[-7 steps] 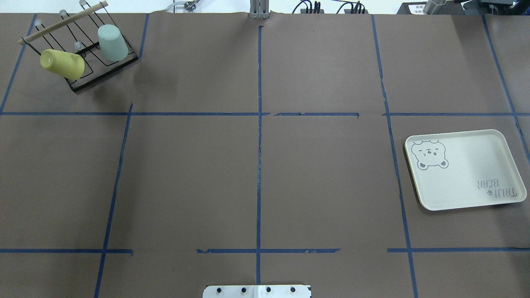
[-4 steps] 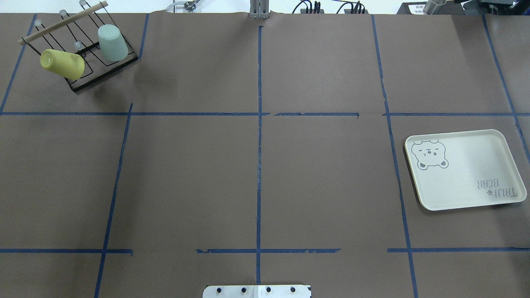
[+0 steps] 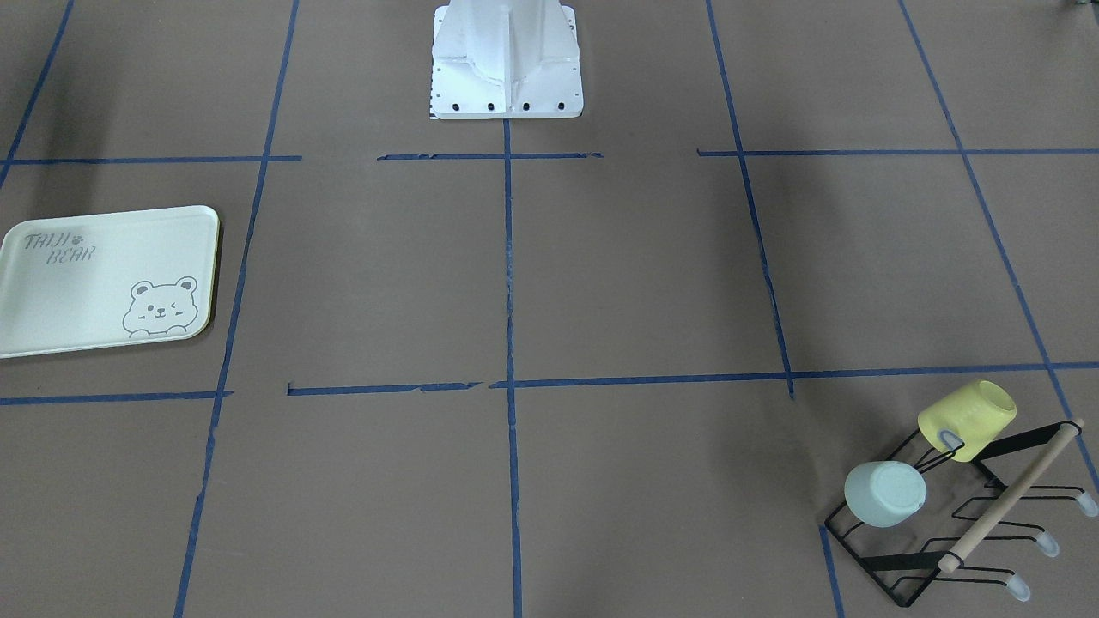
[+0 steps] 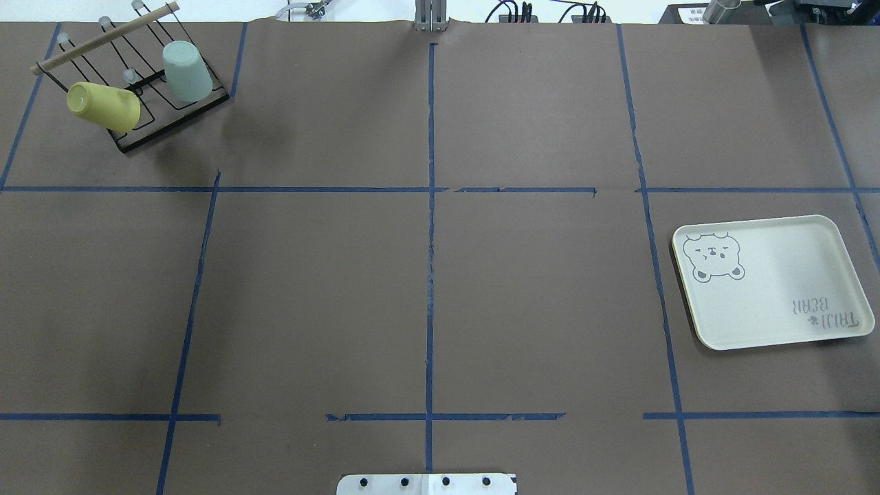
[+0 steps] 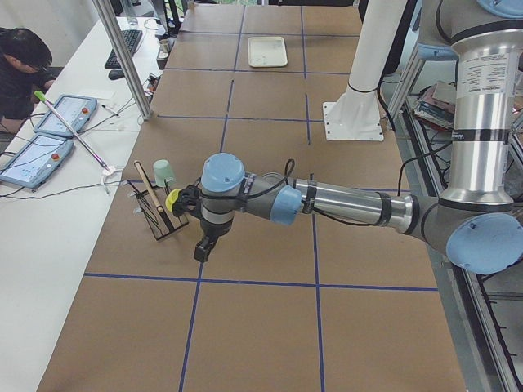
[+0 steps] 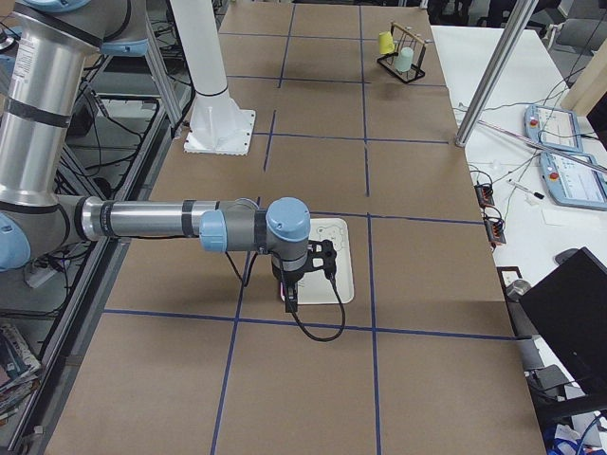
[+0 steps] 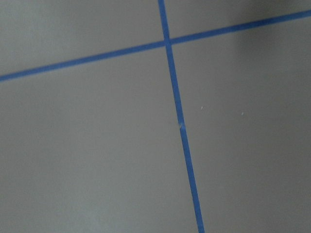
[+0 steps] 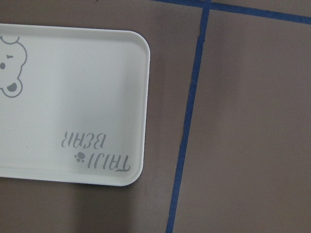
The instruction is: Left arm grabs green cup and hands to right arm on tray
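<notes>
The green cup [image 4: 187, 71] hangs mouth-down on the black wire rack [image 4: 172, 122] at the far left, beside a yellow cup [image 4: 103, 106]. It also shows in the front view [image 3: 884, 493]. The tray [image 4: 777, 282] lies at the right with nothing on it. Neither arm shows in the overhead or front views. In the exterior left view my left gripper [image 5: 202, 247] hangs above the table just beside the rack [image 5: 159, 216]. In the exterior right view my right gripper [image 6: 289, 301] hangs over the tray's [image 6: 341, 256] edge. I cannot tell whether either gripper is open or shut.
Blue tape lines divide the brown table. The robot's white base [image 3: 506, 60] stands at mid-table on the robot's side. A metal post [image 5: 122, 57] and an operator with tablets are along the far side. The right wrist view shows the tray's corner [image 8: 73, 97].
</notes>
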### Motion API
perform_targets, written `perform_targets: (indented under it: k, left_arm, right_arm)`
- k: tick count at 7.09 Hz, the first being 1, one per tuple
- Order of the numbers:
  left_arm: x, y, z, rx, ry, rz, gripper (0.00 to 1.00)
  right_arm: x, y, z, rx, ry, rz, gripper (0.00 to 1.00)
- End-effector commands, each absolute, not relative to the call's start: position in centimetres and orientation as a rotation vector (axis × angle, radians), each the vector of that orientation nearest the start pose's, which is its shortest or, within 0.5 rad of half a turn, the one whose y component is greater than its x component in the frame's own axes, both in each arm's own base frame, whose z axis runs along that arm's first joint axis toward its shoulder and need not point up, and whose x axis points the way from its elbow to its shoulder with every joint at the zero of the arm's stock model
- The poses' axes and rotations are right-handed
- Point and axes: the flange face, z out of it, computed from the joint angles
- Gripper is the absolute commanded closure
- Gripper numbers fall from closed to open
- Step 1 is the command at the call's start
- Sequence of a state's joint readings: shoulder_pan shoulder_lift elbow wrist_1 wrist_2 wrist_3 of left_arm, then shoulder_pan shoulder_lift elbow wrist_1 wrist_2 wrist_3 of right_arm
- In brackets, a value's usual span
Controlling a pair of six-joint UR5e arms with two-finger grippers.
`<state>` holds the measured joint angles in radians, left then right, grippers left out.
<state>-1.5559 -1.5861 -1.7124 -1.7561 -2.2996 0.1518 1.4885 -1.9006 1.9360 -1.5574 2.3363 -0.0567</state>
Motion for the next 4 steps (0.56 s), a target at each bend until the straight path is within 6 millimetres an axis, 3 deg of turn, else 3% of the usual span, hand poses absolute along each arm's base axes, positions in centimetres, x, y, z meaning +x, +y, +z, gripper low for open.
perform_targets:
  k: [1,2,3,4]
  left_arm:
    - [-2.4,-56.1,55.1,0.402,0.716,0.316,0.00]
    - [-1.0,-56.5,55.2,0.459,0.716,0.357,0.00]
    - [-0.2,-57.0,53.8,0.479,0.746,0.280,0.00]
    - [3.3,-59.1,49.3,0.467,0.801,0.194,0.00]
  right_arm:
    - [3.4,-36.2,61.7,0.044,-0.767,-0.154,0.00]
    - [3.5,-36.2,61.7,0.045,-0.767,-0.153,0.00]
    - [3.4,-36.2,61.7,0.044,-0.767,-0.154,0.00]
    - [3.4,-36.2,61.7,0.044,-0.767,-0.154,0.00]
